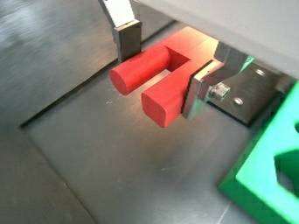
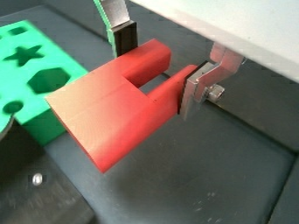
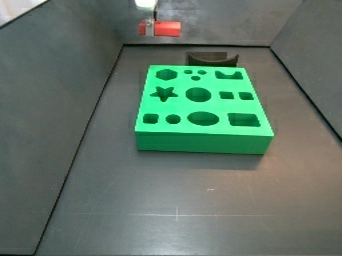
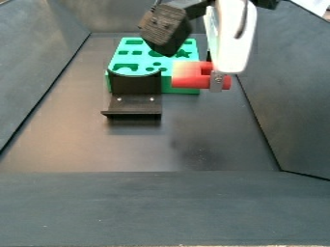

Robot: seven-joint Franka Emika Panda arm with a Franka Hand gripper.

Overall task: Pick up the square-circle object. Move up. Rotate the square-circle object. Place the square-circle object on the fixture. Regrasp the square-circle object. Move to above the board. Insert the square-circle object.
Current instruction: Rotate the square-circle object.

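Note:
The gripper (image 1: 163, 70) is shut on the square-circle object (image 1: 158, 83), a red block with a round prong and a square prong. One finger (image 1: 126, 39) presses the round prong and the other presses the square prong. In both side views the gripper (image 4: 219, 69) holds the object (image 4: 194, 77) (image 3: 166, 28) horizontally in the air, clear of the floor. The block's solid end shows in a wrist view (image 2: 111, 114). The black fixture (image 3: 210, 57) (image 4: 134, 104) stands on the floor beside the green board (image 3: 201, 105) (image 4: 145, 58), below and to one side of the held object.
The board's edge shows in both wrist views (image 1: 267, 179) (image 2: 35, 70). Grey walls (image 3: 80, 60) enclose the dark floor (image 3: 174, 200). The arm's wrist camera housing (image 4: 168, 24) hangs above the board.

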